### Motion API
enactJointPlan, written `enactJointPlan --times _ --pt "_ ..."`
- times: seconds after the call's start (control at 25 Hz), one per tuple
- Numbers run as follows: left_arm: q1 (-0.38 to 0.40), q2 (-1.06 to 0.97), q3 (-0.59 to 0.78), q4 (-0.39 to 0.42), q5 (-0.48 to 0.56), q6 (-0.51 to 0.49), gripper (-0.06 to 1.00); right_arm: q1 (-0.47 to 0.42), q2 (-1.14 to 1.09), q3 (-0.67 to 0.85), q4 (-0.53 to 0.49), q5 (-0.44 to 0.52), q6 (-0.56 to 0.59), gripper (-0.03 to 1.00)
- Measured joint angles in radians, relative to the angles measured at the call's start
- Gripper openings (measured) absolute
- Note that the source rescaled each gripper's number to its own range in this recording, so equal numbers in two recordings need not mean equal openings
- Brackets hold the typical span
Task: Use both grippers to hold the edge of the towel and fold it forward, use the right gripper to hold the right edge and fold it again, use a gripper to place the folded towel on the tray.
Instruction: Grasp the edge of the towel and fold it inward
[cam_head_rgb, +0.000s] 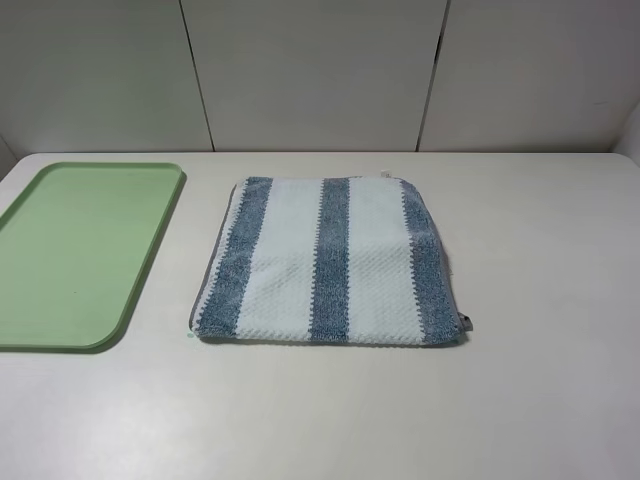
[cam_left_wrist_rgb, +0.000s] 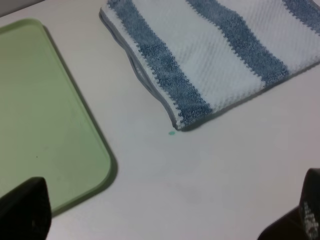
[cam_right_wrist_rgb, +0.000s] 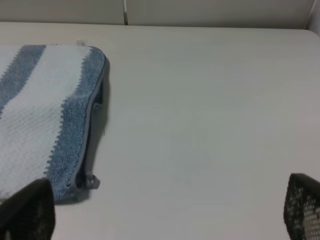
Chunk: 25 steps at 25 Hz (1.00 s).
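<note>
The towel (cam_head_rgb: 330, 262) lies flat in the middle of the exterior high frame on the pale tabletop (cam_head_rgb: 540, 320), its blue-grey and white stripes running from the bottom of the frame toward the top; its grey hem (cam_left_wrist_rgb: 145, 80) shows more than one layer stacked along the side, and the right wrist view shows the same layering at the opposite side; a small white tag (cam_head_rgb: 385, 174) sticks out at its upper edge; the light-green tray (cam_head_rgb: 70, 250) sits at the left of the frame, apart from the towel with a strip of bare tabletop between them; a tiny green speck (cam_left_wrist_rgb: 172, 133) rests on the tabletop just beside the towel's lower left corner; white wall panels (cam_head_rgb: 310, 70) with dark seams fill the top of the frame; the left end effector (cam_left_wrist_rgb: 165, 212) hangs in front of tray and towel, its black fingers (cam_left_wrist_rgb: 25, 212) spread wide with nothing between them; the right end effector (cam_right_wrist_rgb: 165, 210) is likewise spread wide and empty-handed, both fingers short of the towel
</note>
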Motion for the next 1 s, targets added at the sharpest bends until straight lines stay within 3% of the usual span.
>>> enactJointPlan --times 1.0 --pt "0.0 0.0 0.0 0.0 0.0 0.0 1.0 0.0 0.0 0.0 0.0 0.0 0.0 1.0"
